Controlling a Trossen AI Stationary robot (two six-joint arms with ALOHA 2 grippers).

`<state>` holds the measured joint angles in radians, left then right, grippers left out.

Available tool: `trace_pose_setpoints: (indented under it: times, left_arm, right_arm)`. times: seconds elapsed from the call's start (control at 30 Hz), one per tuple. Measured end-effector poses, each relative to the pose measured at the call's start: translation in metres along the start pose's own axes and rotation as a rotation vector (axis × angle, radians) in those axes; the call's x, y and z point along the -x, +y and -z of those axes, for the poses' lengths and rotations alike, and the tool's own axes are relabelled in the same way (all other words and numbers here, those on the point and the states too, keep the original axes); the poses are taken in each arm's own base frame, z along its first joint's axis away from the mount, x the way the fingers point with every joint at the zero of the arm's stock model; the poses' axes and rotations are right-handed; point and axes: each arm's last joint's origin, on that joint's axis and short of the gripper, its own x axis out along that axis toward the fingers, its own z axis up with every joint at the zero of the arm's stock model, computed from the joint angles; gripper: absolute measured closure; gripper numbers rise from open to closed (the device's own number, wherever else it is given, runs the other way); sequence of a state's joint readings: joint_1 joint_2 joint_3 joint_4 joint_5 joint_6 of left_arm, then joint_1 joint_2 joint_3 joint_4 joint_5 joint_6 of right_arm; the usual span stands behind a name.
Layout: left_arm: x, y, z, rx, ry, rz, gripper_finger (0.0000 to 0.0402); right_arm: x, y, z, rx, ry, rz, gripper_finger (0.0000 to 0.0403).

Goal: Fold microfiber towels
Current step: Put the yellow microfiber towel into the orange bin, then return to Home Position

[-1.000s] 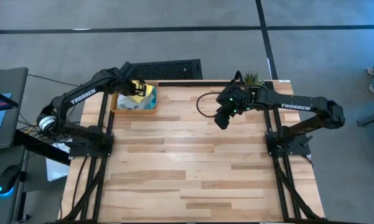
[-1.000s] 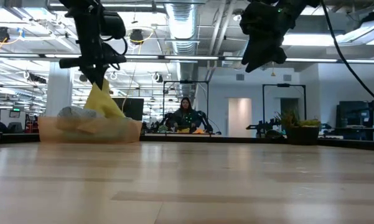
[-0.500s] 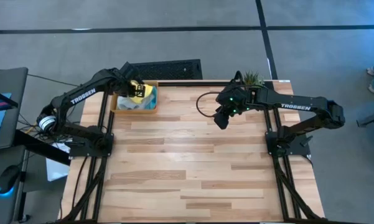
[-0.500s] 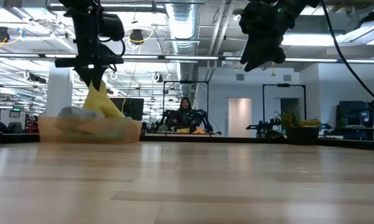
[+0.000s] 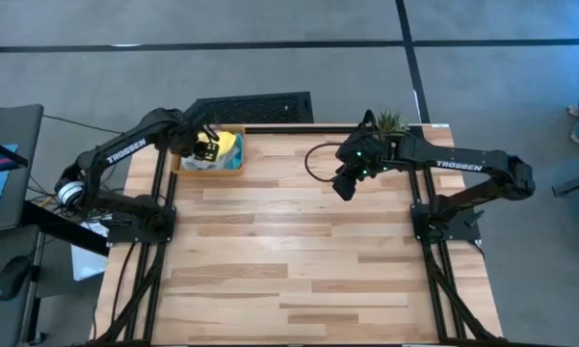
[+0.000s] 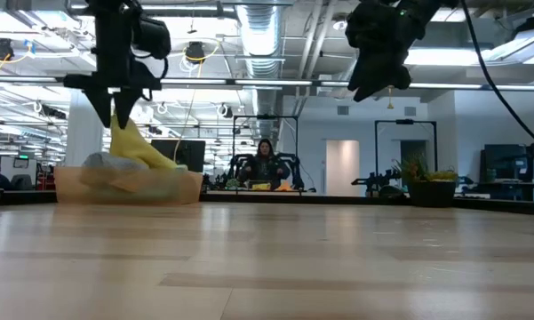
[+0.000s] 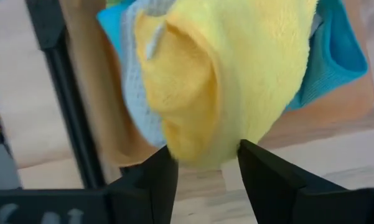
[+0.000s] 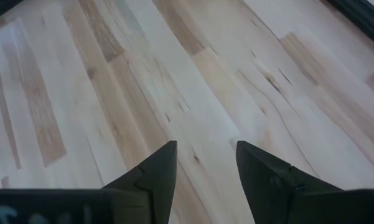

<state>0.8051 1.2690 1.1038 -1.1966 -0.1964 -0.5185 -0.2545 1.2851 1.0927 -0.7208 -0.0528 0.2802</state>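
Your left gripper [image 5: 205, 147] is up over the shallow orange rectangular tray [image 5: 180, 164], its dark fingers [image 7: 150, 180] parted, having let go of the soft yellow microfiber towel [image 7: 224, 81], which stands as a drawn-up peak with its lower end down in the tray among the other cloths. Beside it in the tray you've got the sky blue microfiber towel [image 7: 333, 59] and a pale grey microfiber towel [image 7: 140, 106] bunched against the tray wall. Your right gripper [image 5: 344, 185] hovers above bare planks of the light wooden table [image 5: 299, 260], well apart from the tray, fingers [image 8: 152, 174] spread with nothing between them. A small potted green plant [image 5: 390, 121] sits near the right arm.
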Motion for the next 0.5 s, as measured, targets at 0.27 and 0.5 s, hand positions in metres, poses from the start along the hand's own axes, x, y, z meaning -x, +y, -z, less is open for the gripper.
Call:
trace_pose_setpoints:
  times: [0.27, 0.5]
  left_arm:
    - [0.034, 0.016, 0.020, 0.011, -0.133, 0.073, 0.0243]
    - [0.073, 0.021, 0.050, -0.146, -0.312, 0.308, 0.0303]
  right_arm:
    - [0.022, -0.007, -0.001, -0.022, -0.074, 0.002, 0.0214]
    - [0.056, -0.007, 0.004, 0.004, -0.199, -0.003, 0.0272]
